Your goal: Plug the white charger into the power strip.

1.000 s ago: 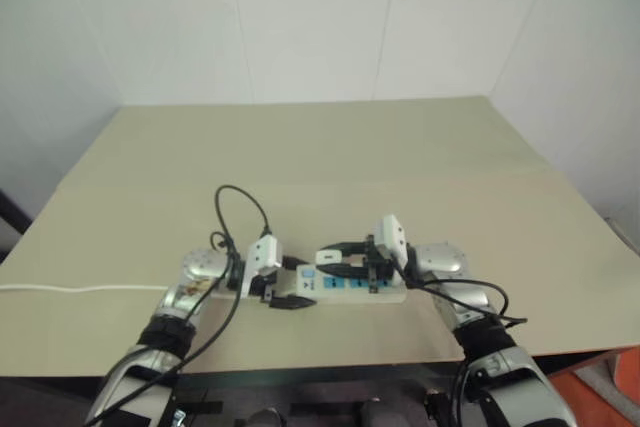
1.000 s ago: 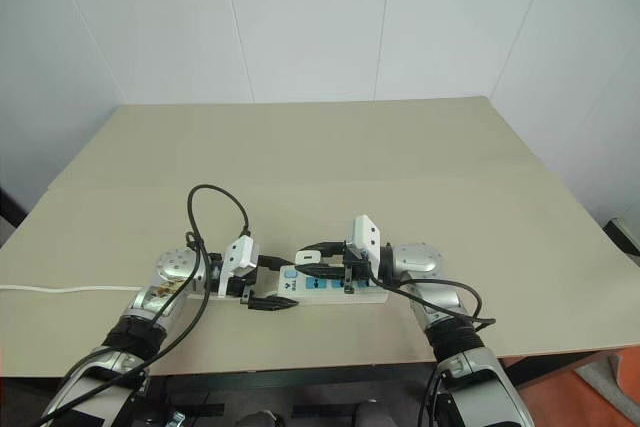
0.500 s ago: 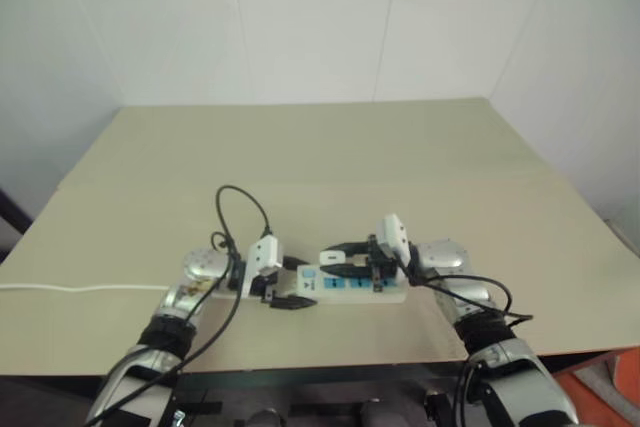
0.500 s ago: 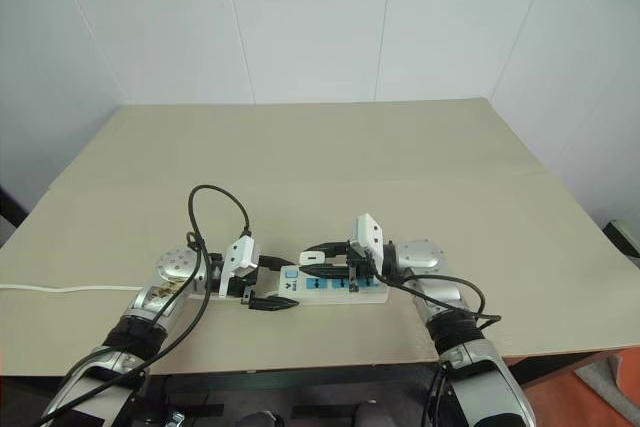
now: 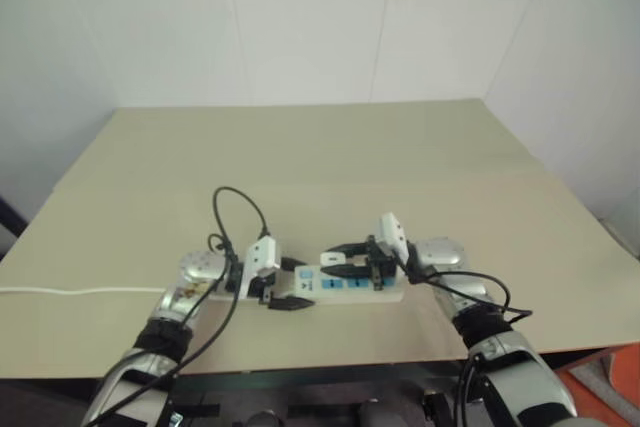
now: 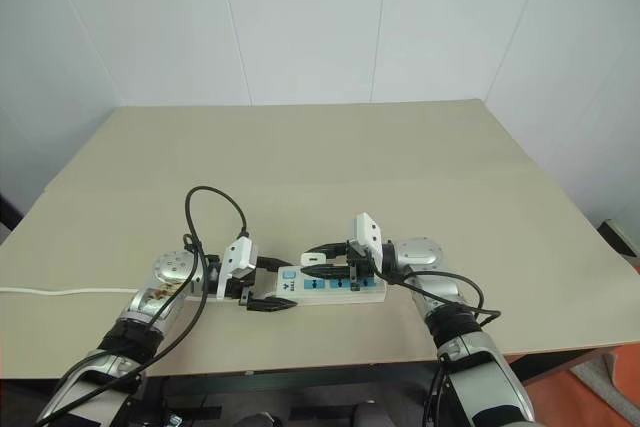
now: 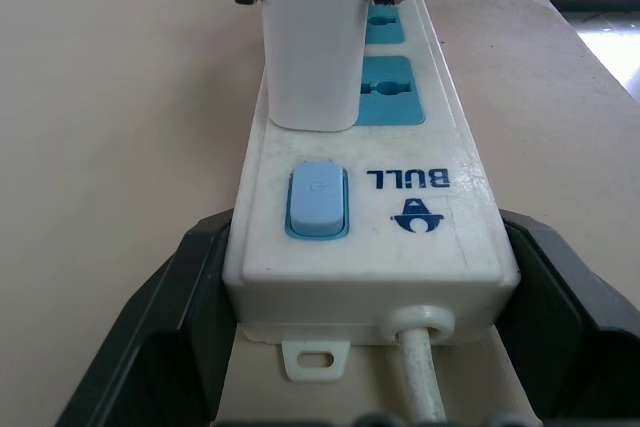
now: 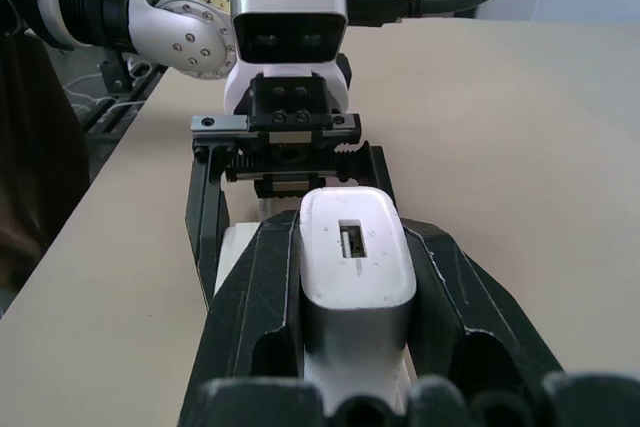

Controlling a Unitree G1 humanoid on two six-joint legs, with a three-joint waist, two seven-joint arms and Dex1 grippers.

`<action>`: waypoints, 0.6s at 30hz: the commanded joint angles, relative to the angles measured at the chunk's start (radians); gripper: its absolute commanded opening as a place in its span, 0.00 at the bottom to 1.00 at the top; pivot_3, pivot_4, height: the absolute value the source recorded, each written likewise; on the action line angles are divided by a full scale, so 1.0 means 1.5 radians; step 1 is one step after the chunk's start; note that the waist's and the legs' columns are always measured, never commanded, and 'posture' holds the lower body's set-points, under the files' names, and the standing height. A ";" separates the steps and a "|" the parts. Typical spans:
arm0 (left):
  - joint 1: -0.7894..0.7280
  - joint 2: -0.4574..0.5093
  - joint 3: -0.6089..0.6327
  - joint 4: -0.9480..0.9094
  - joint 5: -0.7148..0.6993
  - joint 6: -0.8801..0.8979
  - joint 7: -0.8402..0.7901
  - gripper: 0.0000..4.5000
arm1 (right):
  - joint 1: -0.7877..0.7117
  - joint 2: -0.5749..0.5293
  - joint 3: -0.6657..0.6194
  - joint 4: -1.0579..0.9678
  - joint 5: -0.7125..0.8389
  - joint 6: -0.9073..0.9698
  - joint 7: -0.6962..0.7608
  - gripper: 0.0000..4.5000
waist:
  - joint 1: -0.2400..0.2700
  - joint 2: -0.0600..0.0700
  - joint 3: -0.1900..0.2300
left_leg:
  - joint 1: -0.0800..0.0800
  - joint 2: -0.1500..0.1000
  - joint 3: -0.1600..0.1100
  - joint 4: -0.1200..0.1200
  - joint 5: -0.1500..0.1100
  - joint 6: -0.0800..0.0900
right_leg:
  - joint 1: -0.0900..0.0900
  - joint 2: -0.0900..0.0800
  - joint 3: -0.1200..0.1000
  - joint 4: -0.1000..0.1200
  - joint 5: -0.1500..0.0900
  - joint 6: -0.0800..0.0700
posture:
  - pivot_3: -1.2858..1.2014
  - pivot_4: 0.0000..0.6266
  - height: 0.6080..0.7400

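From the head views, the power strip (image 6: 335, 288) lay near the lower edge of the worktop (image 6: 300, 157), at lower centre of the frame. The left wrist view showed the left tool (image 7: 365, 347) clamped on the strip's switch end, with the white charger (image 7: 312, 37) standing against the socket face beside the switch. The right wrist view showed the right tool (image 8: 352, 277) clamped on the charger.

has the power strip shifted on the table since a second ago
No. The power strip lies at the same spot near the table's front edge, clamped at its switch end by the left gripper, as before; only the camera view shifted slightly.
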 commanded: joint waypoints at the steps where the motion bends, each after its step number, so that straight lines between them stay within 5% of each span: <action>1: 0.014 0.032 0.004 -0.015 0.001 -0.001 -0.020 0.73 | 0.006 -0.010 0.012 0.057 -0.057 0.026 -0.024 0.26 | -0.002 0.000 0.000 | 0.000 0.000 0.000 0.000 0.000 0.000 | 0.000 0.000 0.000 0.000 0.000 0.000 | 0.52 0.24 1.00; 18: 0.024 0.037 -0.001 -0.029 -0.007 0.002 -0.011 0.73 | 0.014 0.014 0.037 0.038 -0.061 0.051 -0.005 0.26 | -0.002 0.000 0.000 | 0.004 0.009 0.001 -0.003 0.000 0.000 | 0.000 0.010 0.001 0.001 0.000 -0.005 | 0.52 0.24 1.00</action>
